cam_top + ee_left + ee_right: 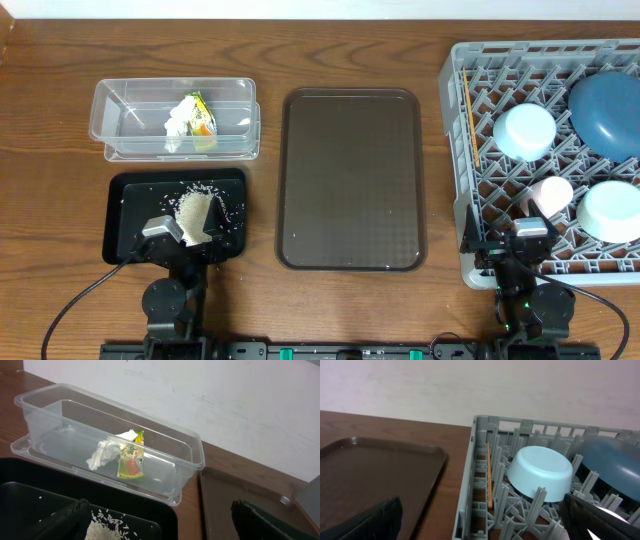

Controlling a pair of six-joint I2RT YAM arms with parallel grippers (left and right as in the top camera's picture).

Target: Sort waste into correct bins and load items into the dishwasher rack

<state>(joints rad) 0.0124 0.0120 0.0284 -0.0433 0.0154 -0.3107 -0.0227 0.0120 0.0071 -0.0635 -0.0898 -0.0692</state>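
Observation:
White rice lies heaped in the black tray. The clear tub behind it holds the yellow-green wrapper and the white tissue. In the grey rack sit the dark blue bowl, light blue bowl, mint bowl, pink cup and chopstick. My left gripper hangs open over the black tray, one finger beside the rice. My right gripper is open over the rack's near left corner, holding nothing.
A large dark brown serving tray lies between the two bins and the rack. Bare wooden tabletop runs along the back. A pale wall stands behind the table in both wrist views.

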